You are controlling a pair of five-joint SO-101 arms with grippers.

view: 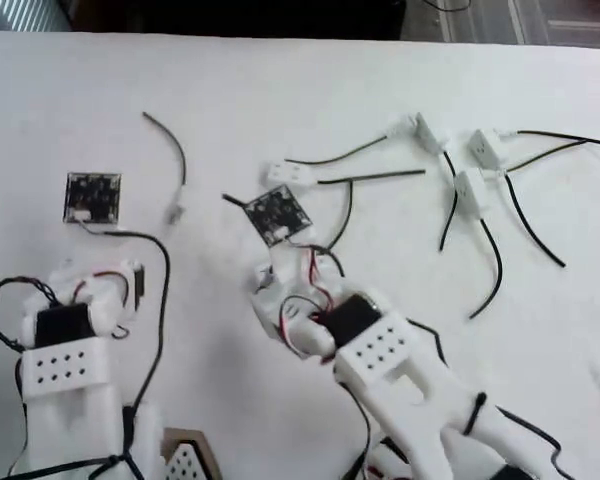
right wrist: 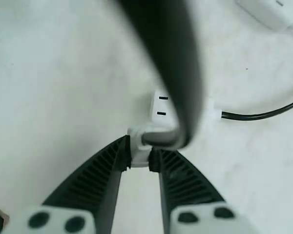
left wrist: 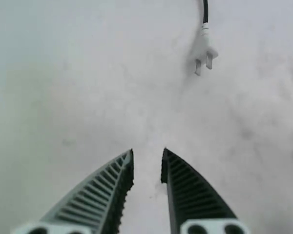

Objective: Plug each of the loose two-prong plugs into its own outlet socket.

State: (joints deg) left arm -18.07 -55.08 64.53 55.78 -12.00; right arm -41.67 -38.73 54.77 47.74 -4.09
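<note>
High view: a loose two-prong plug (view: 175,211) with a curved black cord lies near a speckled card (view: 278,213). Left wrist view: ribbed left gripper (left wrist: 146,163) narrowly parted, empty. Right wrist view: we see the right gripper (right wrist: 140,155) pinching a white plug (right wrist: 138,146) before a two-slot socket (right wrist: 159,106), with a black cable (right wrist: 171,63) crossing in front.

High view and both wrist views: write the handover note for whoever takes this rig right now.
Left gripper: open and empty.
Right gripper: shut on a plug, held just short of a socket whose two slots show empty.
A second plug lies loose on the table, ahead of the left gripper.
Three more white cord ends lie at the right of the high view; mated or not, I cannot tell.
Done: one plug picked up.
Left: seat it, then fetch and seat the loose one.
</note>
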